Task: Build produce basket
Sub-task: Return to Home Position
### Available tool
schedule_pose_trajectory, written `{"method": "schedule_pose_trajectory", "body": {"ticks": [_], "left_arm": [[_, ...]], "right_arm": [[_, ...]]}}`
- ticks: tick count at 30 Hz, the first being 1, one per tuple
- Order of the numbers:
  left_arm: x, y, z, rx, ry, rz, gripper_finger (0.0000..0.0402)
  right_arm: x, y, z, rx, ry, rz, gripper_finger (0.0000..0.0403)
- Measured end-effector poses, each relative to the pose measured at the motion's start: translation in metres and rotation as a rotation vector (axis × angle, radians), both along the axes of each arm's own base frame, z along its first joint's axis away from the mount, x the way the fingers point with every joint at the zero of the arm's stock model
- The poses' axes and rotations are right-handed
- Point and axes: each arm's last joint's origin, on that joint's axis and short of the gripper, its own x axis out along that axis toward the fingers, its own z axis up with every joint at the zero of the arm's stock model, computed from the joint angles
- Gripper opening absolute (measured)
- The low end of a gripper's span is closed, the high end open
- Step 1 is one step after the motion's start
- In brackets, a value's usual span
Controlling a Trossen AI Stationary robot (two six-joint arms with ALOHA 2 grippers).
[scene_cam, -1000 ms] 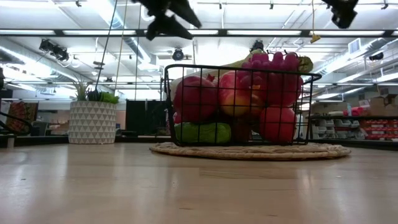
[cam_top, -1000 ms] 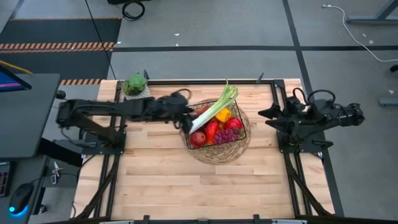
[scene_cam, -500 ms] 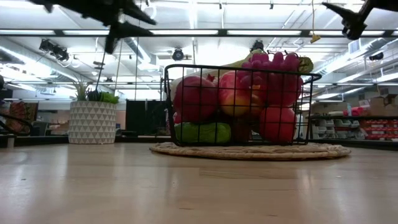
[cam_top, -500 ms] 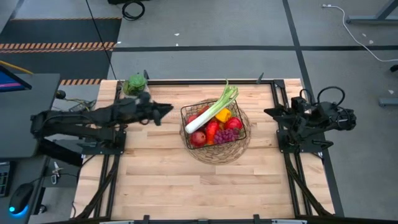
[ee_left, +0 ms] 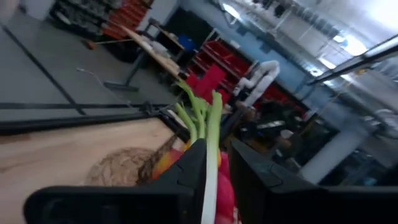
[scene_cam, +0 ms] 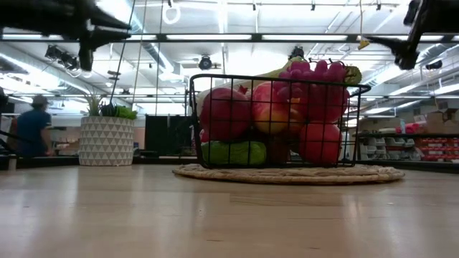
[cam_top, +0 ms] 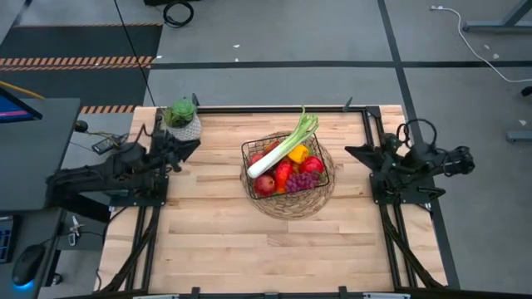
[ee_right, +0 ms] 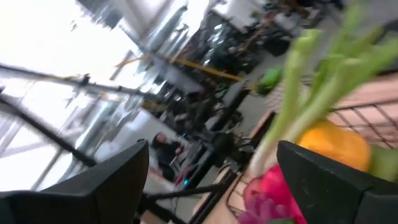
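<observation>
Tabletop point(cam_top: 216, 232) holds the basket point(cam_top: 324, 198) — left gripper point(cam_top: 189, 143), right gripper point(cam_top: 356, 153) both well clear.

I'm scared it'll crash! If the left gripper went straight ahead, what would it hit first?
Probably the basket with its leek; the left gripper faces it, though its height is unclear.

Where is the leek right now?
High view: the leek lies diagonally across the basket at mid-table, green leaves poking past its far rim.
</observation>
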Motion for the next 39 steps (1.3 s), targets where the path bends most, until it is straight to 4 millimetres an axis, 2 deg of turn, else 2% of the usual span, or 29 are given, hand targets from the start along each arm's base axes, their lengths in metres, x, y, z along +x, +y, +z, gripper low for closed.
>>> {"method": "schedule_pose_trajectory", "body": {"ticks": [4,6,10,14,16,19,22,25,28,39], "left_arm": [[-0.01,-0.003,-0.026,-0.009,-0.042,-0.052,0.0061],[-0.012,-0.004,-0.037,-0.007,-0.056,-0.073,0.0055],[-0.008,-0.004,-0.061,-0.01,-0.035,-0.109,0.0043],[-0.003,-0.004,-0.082,0.008,0.048,-0.115,0.0033],[-0.002,-0.003,-0.083,0.084,0.107,-0.08,0.0029],[0.001,-0.001,-0.087,0.284,0.252,-0.052,0.0027],[0.003,0.0,-0.089,0.52,0.391,-0.028,0.003],[0.004,0.0,-0.09,0.667,0.464,-0.032,0.0036],[0.004,0.0,-0.091,0.728,0.495,-0.034,0.0039],[0.004,0.0,-0.091,0.722,0.489,-0.033,0.003]], "right_arm": [[0.005,-0.001,-0.014,0.099,0.018,-0.054,0.0357],[0.007,0.0,-0.02,0.083,0.041,-0.052,0.0357],[0.013,0.003,-0.034,-0.044,0.119,0.002,0.0357],[0.018,0.008,-0.056,-0.32,0.258,0.104,0.0357],[0.02,0.011,-0.071,-0.493,0.357,0.198,0.0357],[0.021,0.013,-0.075,-0.654,0.392,0.283,0.0357],[0.022,0.014,-0.072,-0.698,0.368,0.296,0.0357],[0.023,0.014,-0.072,-0.696,0.367,0.299,0.0357],[0.023,0.014,-0.071,-0.693,0.36,0.297,0.0357],[0.023,0.014,-0.069,-0.69,0.339,0.29,0.0357]]}}
